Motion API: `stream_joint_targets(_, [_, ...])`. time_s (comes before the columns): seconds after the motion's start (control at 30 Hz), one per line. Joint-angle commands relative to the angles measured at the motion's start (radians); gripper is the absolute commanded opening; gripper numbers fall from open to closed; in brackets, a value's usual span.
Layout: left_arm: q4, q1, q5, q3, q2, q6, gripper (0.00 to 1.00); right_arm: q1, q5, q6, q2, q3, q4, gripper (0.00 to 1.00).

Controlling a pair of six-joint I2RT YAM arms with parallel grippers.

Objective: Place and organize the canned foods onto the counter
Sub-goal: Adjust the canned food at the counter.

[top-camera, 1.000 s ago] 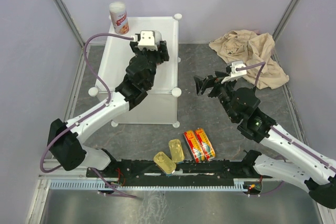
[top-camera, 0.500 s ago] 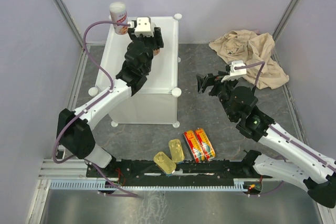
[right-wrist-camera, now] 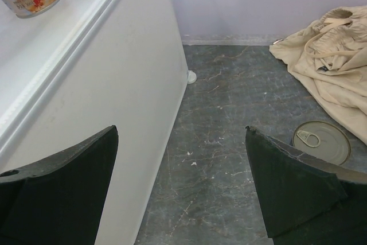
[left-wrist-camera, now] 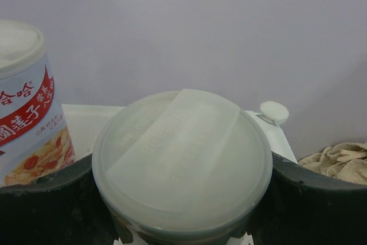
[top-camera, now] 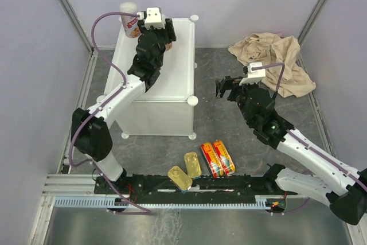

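Note:
My left gripper [top-camera: 163, 37] reaches over the white counter [top-camera: 175, 84] and is shut on a cylinder can with a pale plastic lid [left-wrist-camera: 182, 159]; its label is hidden. My fingers [left-wrist-camera: 46, 205] clamp both its sides. A white-and-red can [top-camera: 131, 20] stands at the counter's far left corner, just left of the held can, and shows in the left wrist view [left-wrist-camera: 28, 119]. My right gripper [top-camera: 226, 90] is open and empty over the floor, right of the counter. A round tin with a pull tab [right-wrist-camera: 321, 142] lies by the cloth. Two gold tins [top-camera: 184, 171] and two red-yellow tins [top-camera: 218, 158] lie near the arm bases.
A beige cloth [top-camera: 275, 61] is heaped at the far right on the dark floor. The counter's side wall [right-wrist-camera: 114, 113] is close on my right gripper's left. Round white knobs [top-camera: 192, 101] stick out at the counter's corners. Grey walls close in on three sides.
My left arm has carried the held can toward the far left of the counter top, up beside the standing white-and-red can. My right gripper has dipped and turned slightly and stays open.

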Motion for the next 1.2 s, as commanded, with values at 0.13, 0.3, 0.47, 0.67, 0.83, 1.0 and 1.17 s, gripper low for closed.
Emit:
stream_joint_targets(0.13, [0.005,0.043,0.030,0.153,0.098,-0.085,0.67,-0.056,-0.027,0.034,0.009,0.041,0.027,0.99])
stream_joint_targets(0.3, [-0.015,0.080,0.043,0.205,0.149,-0.124,0.66,-0.107,-0.051,0.058,0.014,0.042,0.013,0.99])
stream_joint_targets(0.47, [-0.036,0.104,0.063,0.258,0.199,-0.117,0.67,-0.152,-0.081,0.077,0.024,0.045,0.011,0.99])
stream_joint_targets(0.67, [-0.041,0.106,0.072,0.300,0.241,-0.055,0.67,-0.178,-0.104,0.096,0.052,0.043,0.030,0.99])
stream_joint_targets(0.83, [-0.037,0.106,0.071,0.322,0.264,-0.002,0.67,-0.195,-0.115,0.106,0.073,0.041,0.043,0.99])
stream_joint_targets(1.0, [-0.040,0.107,0.068,0.350,0.293,0.048,0.67,-0.213,-0.119,0.116,0.084,0.041,0.044,0.99])
stream_joint_targets(1.17, [-0.041,0.106,0.060,0.368,0.314,0.086,0.68,-0.233,-0.104,0.135,0.099,0.041,0.027,0.99])
